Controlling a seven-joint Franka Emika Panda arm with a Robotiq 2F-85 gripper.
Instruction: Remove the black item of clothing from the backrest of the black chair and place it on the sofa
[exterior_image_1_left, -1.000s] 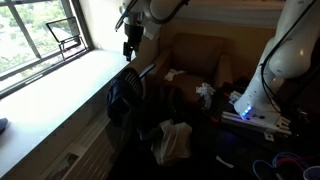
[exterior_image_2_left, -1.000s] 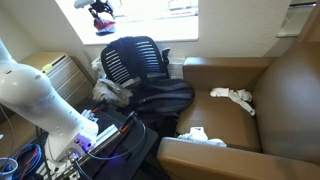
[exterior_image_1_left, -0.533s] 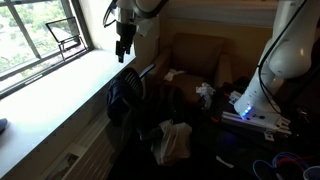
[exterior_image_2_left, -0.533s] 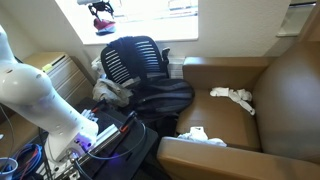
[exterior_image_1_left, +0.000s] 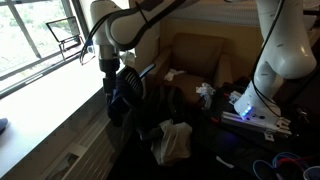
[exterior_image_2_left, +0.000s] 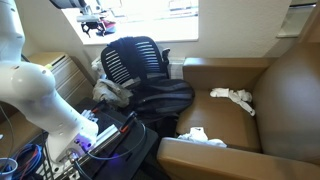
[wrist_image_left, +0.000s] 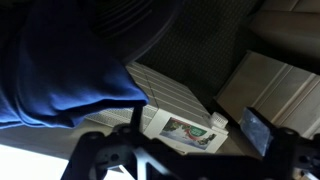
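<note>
My gripper (wrist_image_left: 183, 165) is spread wide in the wrist view, its fingers (wrist_image_left: 97, 150) dark at the bottom edge with nothing between them. Just past them I see a white slatted panel (wrist_image_left: 172, 93) and a small printed picture flat on its white casing. A bluish-dark cloth (wrist_image_left: 60, 70) fills the left of that view beneath the chair's mesh, and I cannot tell whether it is the garment. In an exterior view the gripper (exterior_image_1_left: 108, 84) points downward just beside the upper edge of the chair (exterior_image_1_left: 126, 96), between the backrest and the sill (exterior_image_1_left: 50, 95); whether it touches the backrest I cannot tell. In an exterior view the gripper (exterior_image_2_left: 93, 28) sits up against the bright window, above and behind the chair (exterior_image_2_left: 130, 60). The garment (exterior_image_2_left: 163, 95) hangs on the mesh backrest, with a black heap spread below it, over the seat and reaching towards the sofa (exterior_image_2_left: 270, 85). The garment is not on the sofa. A white cloth (exterior_image_2_left: 232, 97) lies on the sofa's seat cushion, and another rag (exterior_image_2_left: 195, 134) lies on the near armrest. The arm's white base (exterior_image_2_left: 66, 146) stands to the left of the chair among cables.
</note>
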